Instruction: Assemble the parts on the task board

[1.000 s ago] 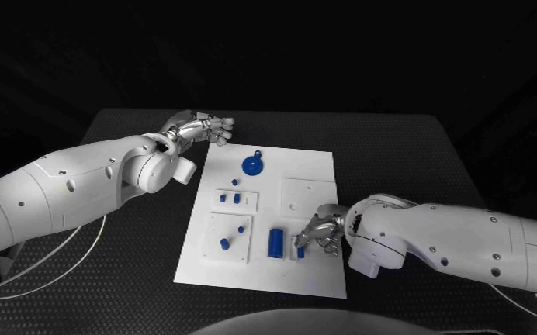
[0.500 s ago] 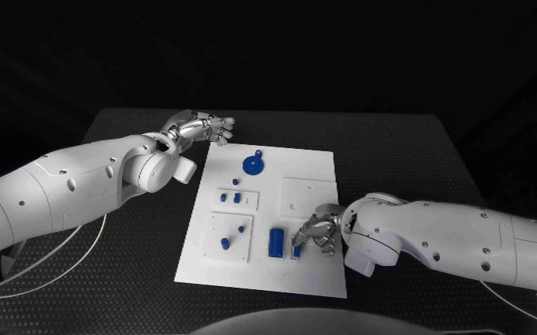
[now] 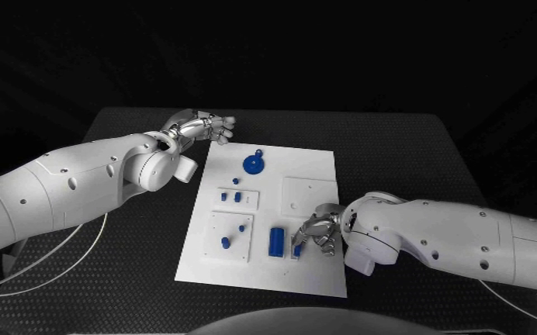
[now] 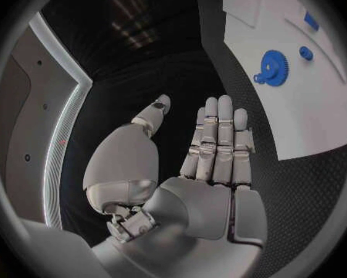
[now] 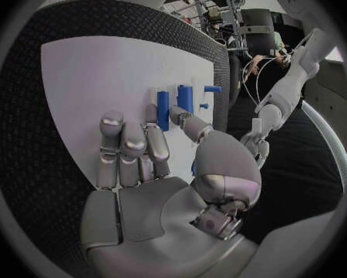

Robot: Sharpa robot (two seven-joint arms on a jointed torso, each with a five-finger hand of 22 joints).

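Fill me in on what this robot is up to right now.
It is assembling small blue parts on the white task board. The right hand is down at the board's near edge, fingers around a small blue piece beside the blue cylinder; whether it grips it is unclear. The left hand hovers open off the far corner, near the blue gear.

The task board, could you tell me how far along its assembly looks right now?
Early to midway, as far as I can tell. On the task board, small blue pieces already stand in the raised white blocks. The right hand is working at a small blue part beside the blue cylinder; whether it grips it is unclear. The blue gear lies loose, and the left hand waits open off the board.
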